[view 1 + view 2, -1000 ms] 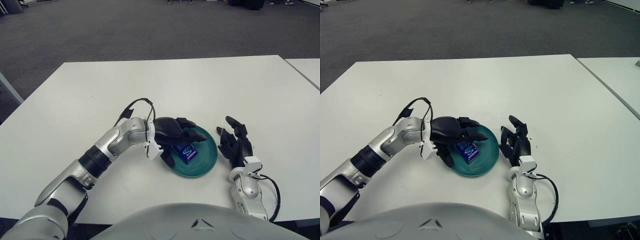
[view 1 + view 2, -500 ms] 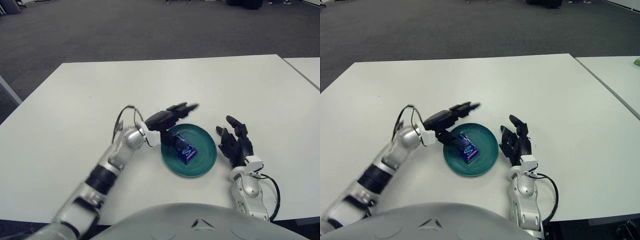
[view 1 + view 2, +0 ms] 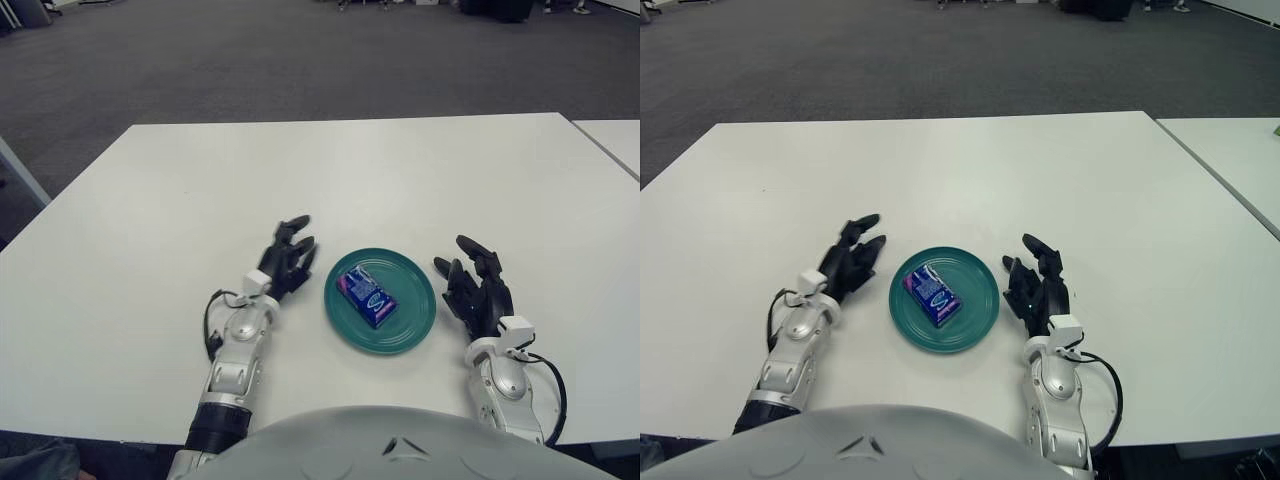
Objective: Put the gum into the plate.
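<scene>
Lying in plate (image 3: pixel 415 322), gum (image 3: pixel 367 295)

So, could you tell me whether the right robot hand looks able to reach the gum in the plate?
Probably yes: the right robot hand shows just right of the plate, fingers open, nothing between it and the gum.

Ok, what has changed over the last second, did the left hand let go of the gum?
Yes. The left hand had its fingers over the gum in the plate a second ago; it has since let go and drawn back to the plate's left side, fingers open. The gum stays in the green plate, shifted only slightly. The right hand has stayed open beside the plate's right edge, on the white table.
</scene>
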